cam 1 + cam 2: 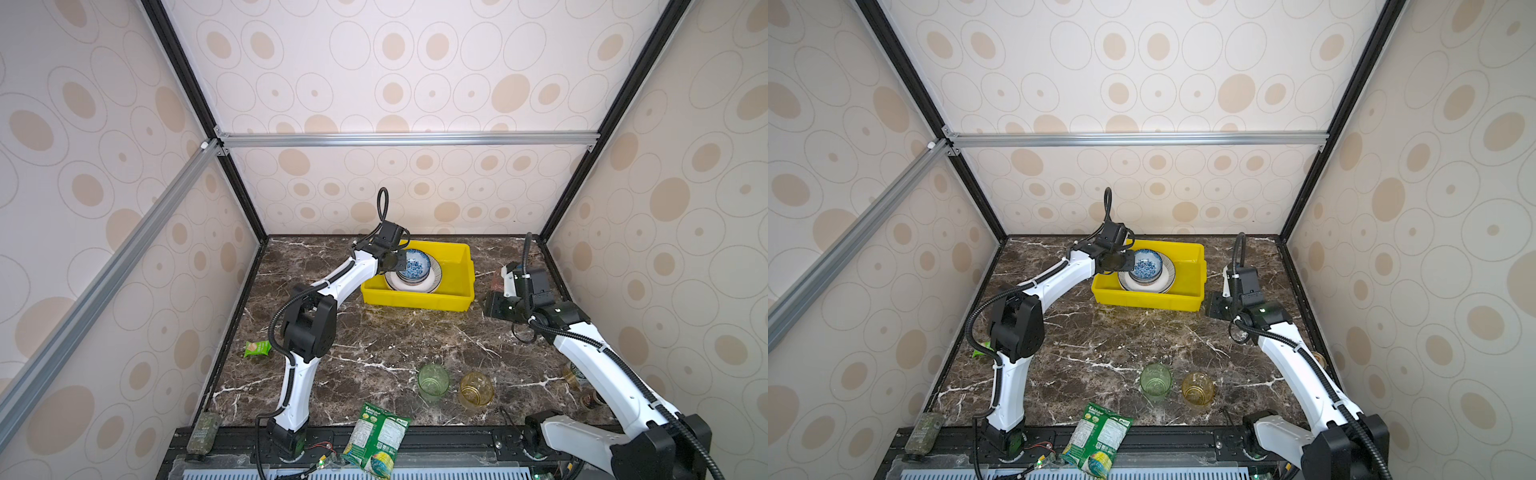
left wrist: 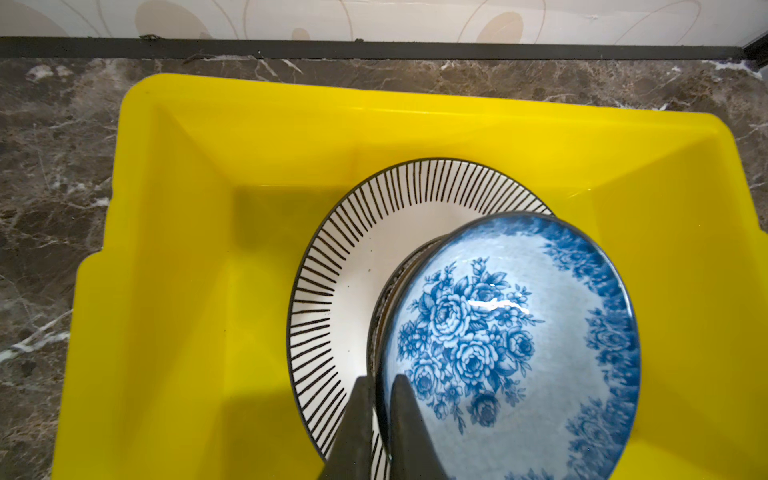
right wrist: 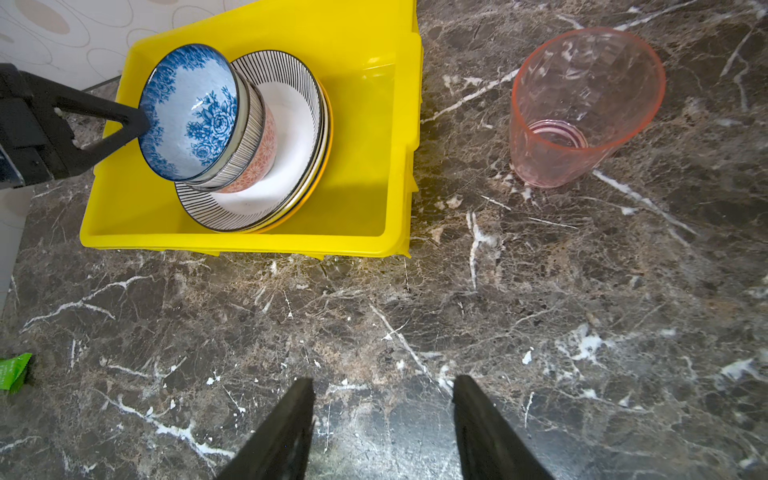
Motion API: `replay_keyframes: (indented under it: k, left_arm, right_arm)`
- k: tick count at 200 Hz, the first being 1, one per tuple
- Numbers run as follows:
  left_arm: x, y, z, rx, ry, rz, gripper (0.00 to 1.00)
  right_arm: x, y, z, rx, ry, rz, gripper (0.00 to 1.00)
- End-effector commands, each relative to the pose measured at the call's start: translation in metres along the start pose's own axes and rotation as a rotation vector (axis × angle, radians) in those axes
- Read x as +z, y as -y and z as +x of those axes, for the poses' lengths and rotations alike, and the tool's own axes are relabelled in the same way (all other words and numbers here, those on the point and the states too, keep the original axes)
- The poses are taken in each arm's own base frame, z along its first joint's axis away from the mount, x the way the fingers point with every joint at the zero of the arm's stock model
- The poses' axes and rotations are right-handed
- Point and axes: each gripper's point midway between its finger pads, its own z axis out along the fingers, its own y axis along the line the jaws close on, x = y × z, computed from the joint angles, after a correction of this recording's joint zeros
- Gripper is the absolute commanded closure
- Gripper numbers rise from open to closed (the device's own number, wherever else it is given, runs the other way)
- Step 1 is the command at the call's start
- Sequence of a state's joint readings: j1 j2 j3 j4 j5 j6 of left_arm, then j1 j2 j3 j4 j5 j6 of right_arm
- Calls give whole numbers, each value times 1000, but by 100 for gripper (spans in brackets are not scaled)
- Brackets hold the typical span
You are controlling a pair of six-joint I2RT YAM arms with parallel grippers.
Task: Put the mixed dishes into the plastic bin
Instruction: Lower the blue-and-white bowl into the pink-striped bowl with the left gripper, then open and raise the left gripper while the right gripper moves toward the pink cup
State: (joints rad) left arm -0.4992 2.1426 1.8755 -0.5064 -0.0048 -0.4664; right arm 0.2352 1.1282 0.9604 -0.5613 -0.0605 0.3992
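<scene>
The yellow plastic bin (image 1: 415, 305) (image 2: 291, 95) stands at the back of the marble table. Inside lies a stack of plates topped by a black-striped plate (image 2: 332, 291), with a pink patterned bowl (image 3: 262, 153) and a striped bowl (image 3: 245, 124) nested on it. A blue floral bowl (image 1: 415, 264) (image 2: 519, 332) sits tilted on top, and my left gripper (image 2: 382, 380) is shut on its rim. My right gripper (image 3: 382, 380) hangs open over bare marble to the right of the bin. A pink tumbler (image 3: 582, 108) stands beside the bin. Green (image 1: 433, 381) and amber (image 1: 476, 390) tumblers stand near the front.
A small green snack packet (image 1: 257, 348) lies at the left edge behind my left arm. A larger packet (image 1: 376, 440) overhangs the front edge. A dark bottle (image 1: 203, 432) lies at the front left corner. Small items (image 1: 577, 376) sit under my right arm.
</scene>
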Motion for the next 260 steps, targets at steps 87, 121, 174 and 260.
replay_keyframes:
  k: [87,121,174,260]
  left_arm:
    - [-39,0,-21,-6,67,15,84]
    - [-52,-2,-22,1,81,14,82]
    - [-74,-3,-21,9,96,24,81]
    - [-104,-8,-9,22,102,34,79]
  right_arm:
    - [-14,9,-3,-17,25,50,43]
    - [-16,11,-3,-18,27,58,43]
    - [-17,13,-4,-18,32,71,43]
    - [-16,22,-9,-26,52,131,43]
